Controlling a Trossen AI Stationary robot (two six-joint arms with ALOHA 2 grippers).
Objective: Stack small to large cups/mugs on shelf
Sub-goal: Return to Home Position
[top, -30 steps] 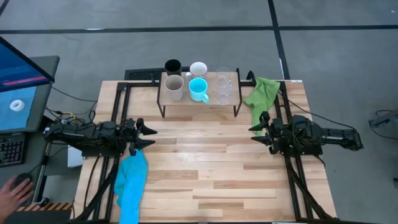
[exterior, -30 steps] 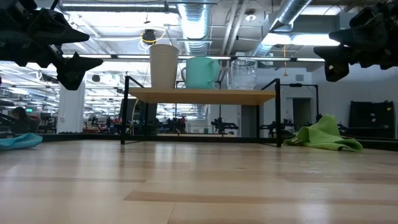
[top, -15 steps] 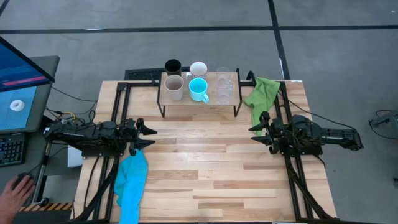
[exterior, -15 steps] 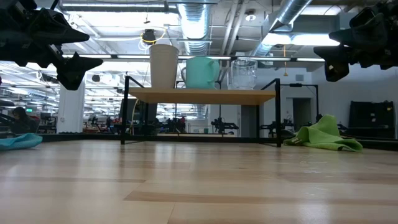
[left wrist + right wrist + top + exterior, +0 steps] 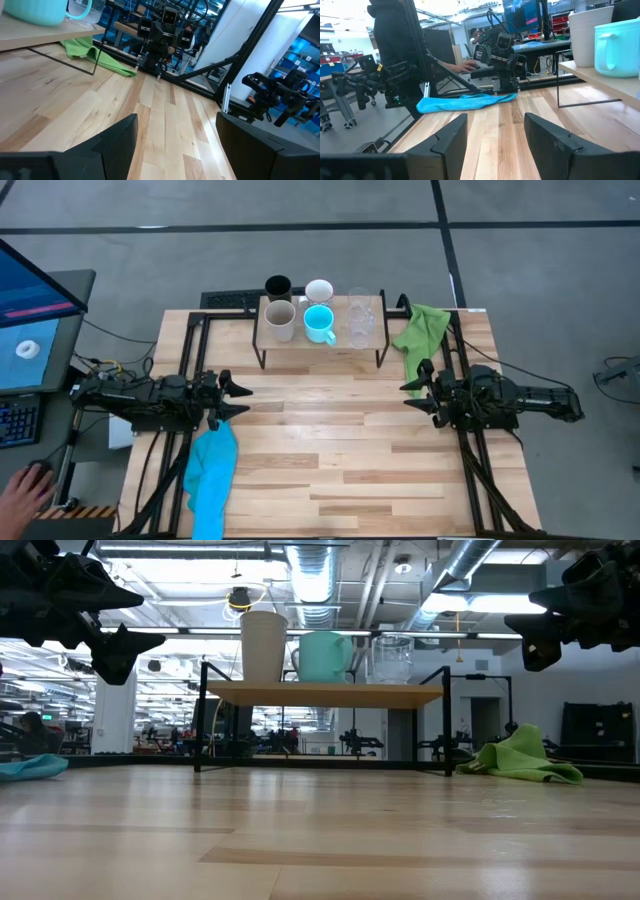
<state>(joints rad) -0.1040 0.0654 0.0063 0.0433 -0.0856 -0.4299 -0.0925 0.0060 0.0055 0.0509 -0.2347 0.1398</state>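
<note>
Cups point(image 5: 280, 320) lined up on the low light-wood shelf point(image 5: 300, 343) with black metal legs.
Left gripper point(image 5: 240, 400) and right gripper point(image 5: 410, 395) hover empty with fingers spread apart; shelf sits farther back, between the two.

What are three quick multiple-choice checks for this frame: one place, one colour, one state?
1. The cyan mug stands: A on the shelf; B on the floor; C in a drawer.
2. The cloth on the right arm's side of the shelf is: A red; B white; C green.
3. The left tool and right tool are: A both shut on cups; B both open, empty; C one open, one shut.
1A, it sits on the board; 2C, green in both table views; 3B, each wrist view shows a wide empty gap.
</note>
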